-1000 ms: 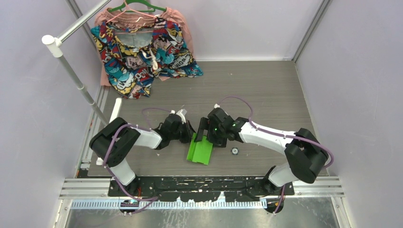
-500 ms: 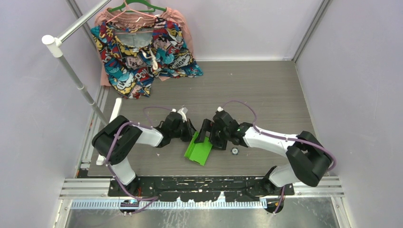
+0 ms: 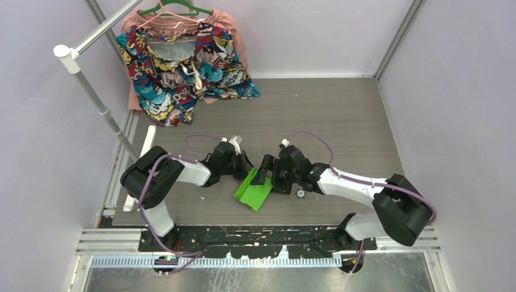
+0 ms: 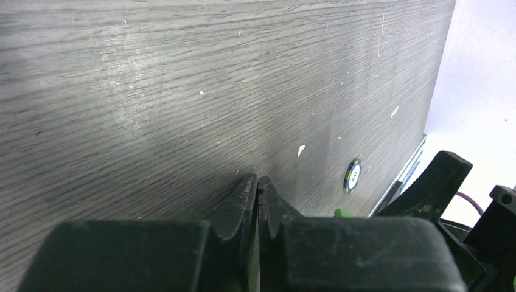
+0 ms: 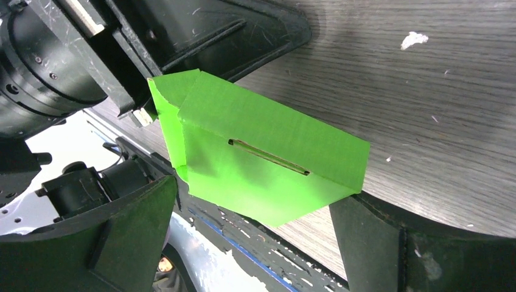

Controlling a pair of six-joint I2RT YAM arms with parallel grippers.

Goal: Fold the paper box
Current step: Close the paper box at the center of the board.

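The paper box (image 3: 254,192) is bright lime-green card, partly folded, with a slot in one panel (image 5: 268,155). It sits tilted between the two arms near the table's front. My left gripper (image 3: 245,170) is shut, with nothing between its fingers, beside the box. In the left wrist view the left gripper (image 4: 257,180) has its fingers pressed together, and only a sliver of the green box (image 4: 342,213) shows. My right gripper (image 3: 266,177) is open. In the right wrist view the right gripper (image 5: 252,204) has its jaws wide on either side of the box's lower edge, touching it.
A small round chip (image 3: 300,193) lies on the table just right of the box. A colourful patterned garment (image 3: 182,61) hangs on a hanger at the back left beside a slanted rack pole (image 3: 91,82). The table's front rail (image 3: 255,234) runs close below the box.
The right arm has turned slightly, keeping its open jaws around the box. The box has turned slightly between the right gripper's open jaws.
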